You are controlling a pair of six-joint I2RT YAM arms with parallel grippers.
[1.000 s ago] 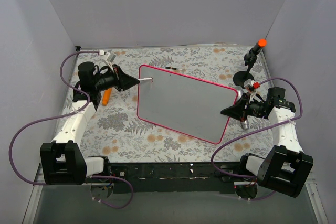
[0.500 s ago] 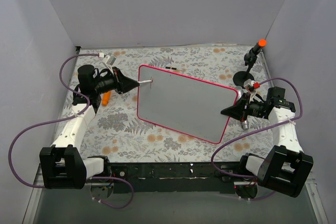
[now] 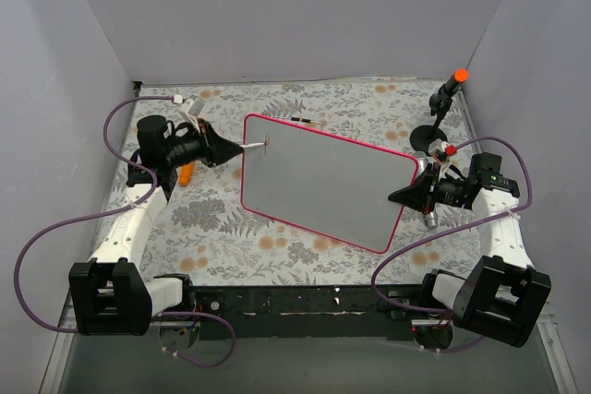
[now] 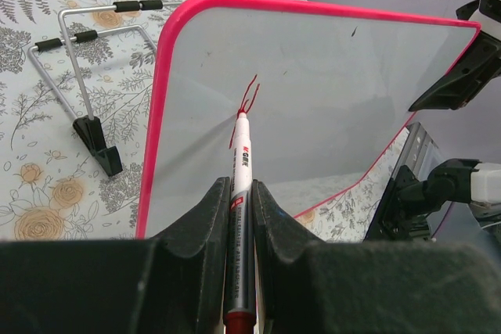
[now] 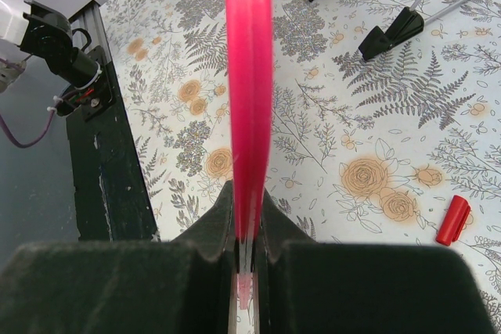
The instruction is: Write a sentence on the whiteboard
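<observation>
One squiggle of sentence (image 4: 249,98), frame centre. Left gripper (image 4: 239,189) clamped on marker (image 4: 242,158), tip at squiggle; blank board (image 4: 352,99) extending right, right gripper (image 5: 247,197) clamped on its edge.

Left arm (image 3: 129,223) is showing white links, black blocky joints; right arm (image 3: 506,232) is matching. Purple cable (image 3: 18,279) is looping off each. Fingers (image 4: 196,232) are looking black, possibly matte plastic.

A fixed camera high behind the near edge looks down on the whole flower-patterned tabletop (image 3: 231,219). The left wrist camera peers close along the slim white marker pen (image 4: 241,158) in the left hand (image 4: 239,193) at the large glossy white, pink-framed board (image 4: 329,91). The right wrist camera, at the right hand (image 5: 248,201), sights edge-on along that frame. All three views share the board.
</observation>
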